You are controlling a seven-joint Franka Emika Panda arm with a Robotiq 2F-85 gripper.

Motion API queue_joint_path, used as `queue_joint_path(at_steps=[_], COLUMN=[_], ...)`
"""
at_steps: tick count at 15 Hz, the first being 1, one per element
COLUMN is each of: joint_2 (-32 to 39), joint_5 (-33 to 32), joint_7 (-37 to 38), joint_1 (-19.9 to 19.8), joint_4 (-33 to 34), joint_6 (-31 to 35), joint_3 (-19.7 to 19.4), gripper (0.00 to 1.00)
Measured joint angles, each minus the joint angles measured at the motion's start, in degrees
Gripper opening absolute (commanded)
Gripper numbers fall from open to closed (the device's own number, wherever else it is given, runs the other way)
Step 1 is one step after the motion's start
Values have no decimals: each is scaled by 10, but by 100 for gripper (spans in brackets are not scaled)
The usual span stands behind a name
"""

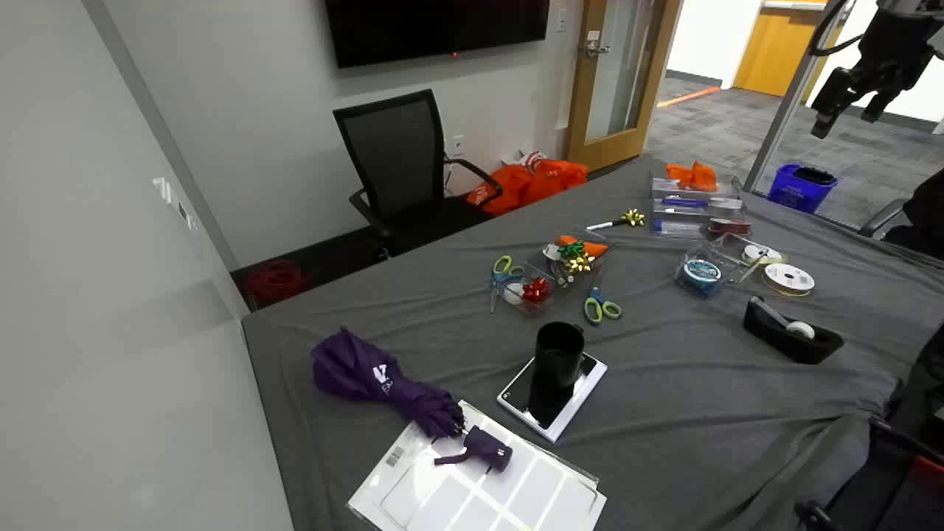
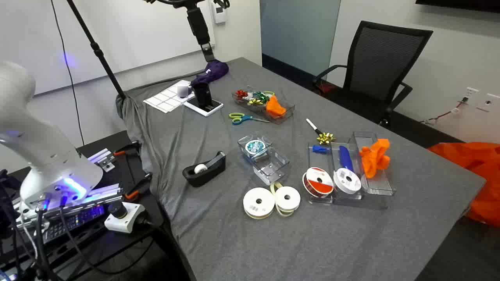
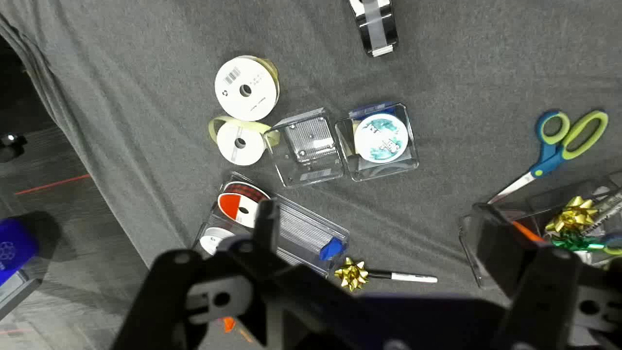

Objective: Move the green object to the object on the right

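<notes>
A shiny green bow lies in a clear tray with a gold bow and an orange piece; it shows in both exterior views, the green bow (image 1: 571,251) and the green bow (image 2: 260,96), and at the right of the wrist view, the green bow (image 3: 576,242). Scissors (image 3: 554,148) with green and blue handles lie beside that tray. Which thing is the object on the right is unclear. My gripper (image 3: 380,214) is open and empty, high above the table. It also shows in both exterior views, the gripper (image 1: 846,124) and the gripper (image 2: 208,52).
A black tape dispenser (image 2: 205,169), ribbon spools (image 2: 259,202), a clear box with a teal spool (image 2: 256,147) and clear trays (image 2: 379,190) stand on the grey table. A tall black cup (image 1: 558,354) stands on a white-edged tablet (image 1: 582,402). A purple umbrella (image 1: 361,376) lies beside white sheets (image 1: 516,509).
</notes>
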Motion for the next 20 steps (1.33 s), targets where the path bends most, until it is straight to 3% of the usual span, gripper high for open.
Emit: queue_joint_path(at_steps=[12,20], joint_2=[0,68], joint_5=[2,151], joint_7=[4,229], joint_1=[0,34], joint_4=[0,52], joint_6=[0,0], joint_3=[0,26], gripper=[100,100])
